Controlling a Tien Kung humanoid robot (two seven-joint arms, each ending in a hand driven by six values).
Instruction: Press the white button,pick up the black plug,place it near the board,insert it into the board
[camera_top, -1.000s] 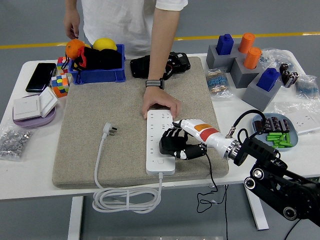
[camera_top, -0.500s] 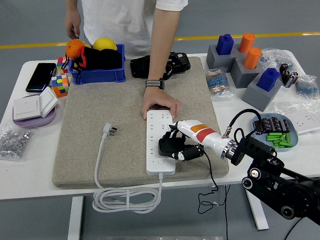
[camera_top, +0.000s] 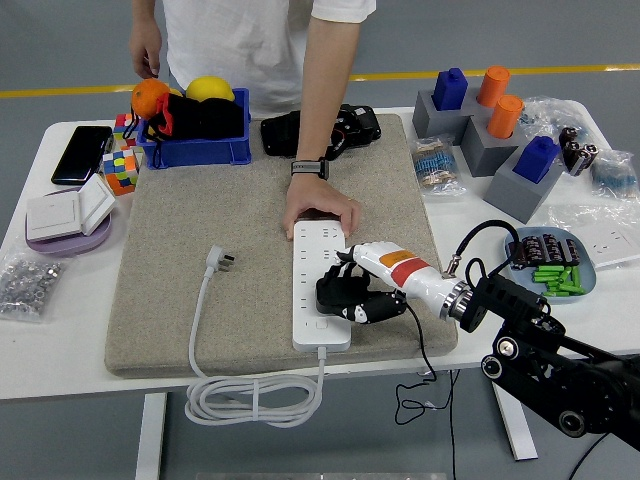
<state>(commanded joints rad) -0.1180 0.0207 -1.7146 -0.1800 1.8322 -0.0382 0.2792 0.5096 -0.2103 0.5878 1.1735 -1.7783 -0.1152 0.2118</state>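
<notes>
White power strip (camera_top: 320, 285) lying lengthwise on the grey felt mat (camera_top: 240, 250), far end pinned under a person's hand (camera_top: 320, 212). Right hand (camera_top: 352, 294) reaching in from the right, resting over the strip's near half, black fingers (camera_top: 335, 292) curled around the black plug on its top face. White button (camera_top: 320, 323) near the strip's near end, just left of the fingertips. White plug (camera_top: 218, 261) on the mat to the left, well apart, its cable (camera_top: 250, 398) coiled below the table's (camera_top: 60, 340) near edge.
</notes>
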